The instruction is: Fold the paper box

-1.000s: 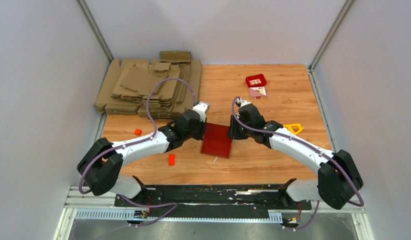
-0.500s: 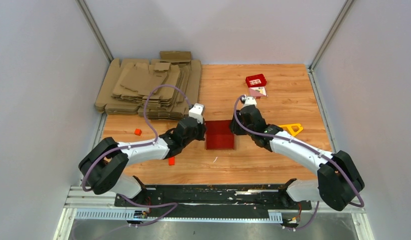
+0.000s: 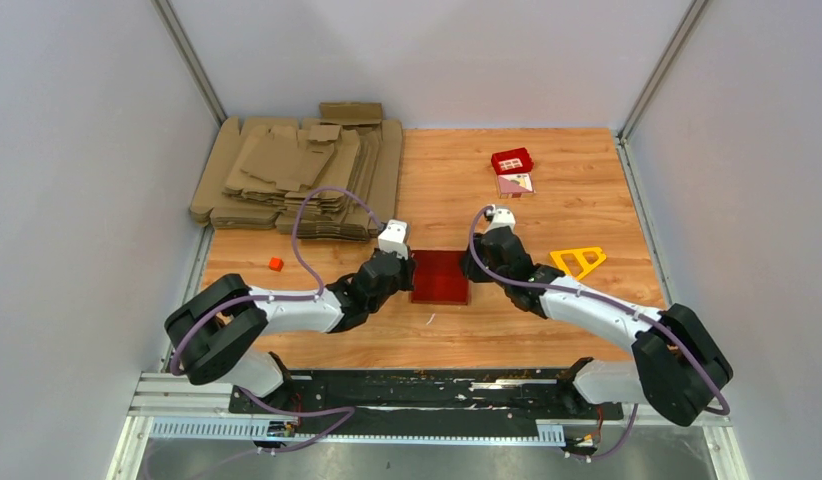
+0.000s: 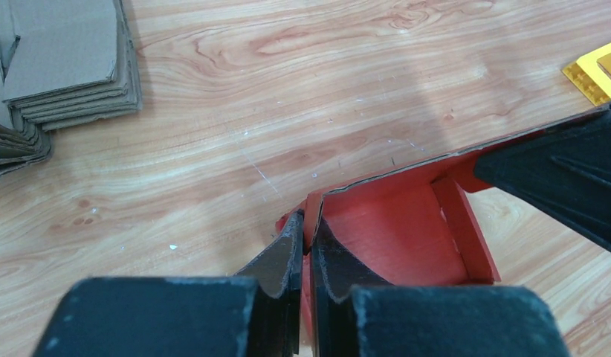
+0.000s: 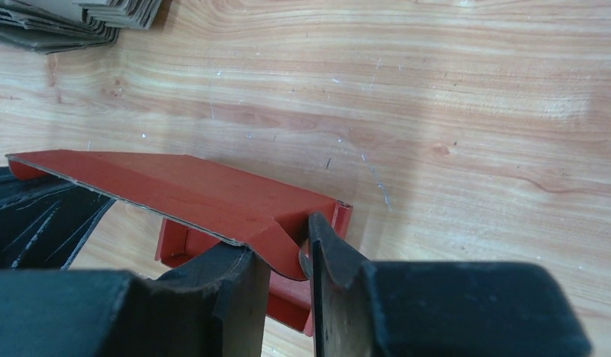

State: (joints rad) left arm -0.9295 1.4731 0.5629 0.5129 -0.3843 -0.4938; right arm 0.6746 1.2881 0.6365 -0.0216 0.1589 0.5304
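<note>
The left gripper pinches the left wall of the box, which sits in the middle of the table between both arms, equally near each. The right gripper is part open around its right wall.

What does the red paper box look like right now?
The paper box is plain bright red thin card with creases and flaps, only half folded, its top panel bowed. It is near the middle of the wooden table. The left claw pinches its left edge, the right claw is part open around its right edge.
</note>
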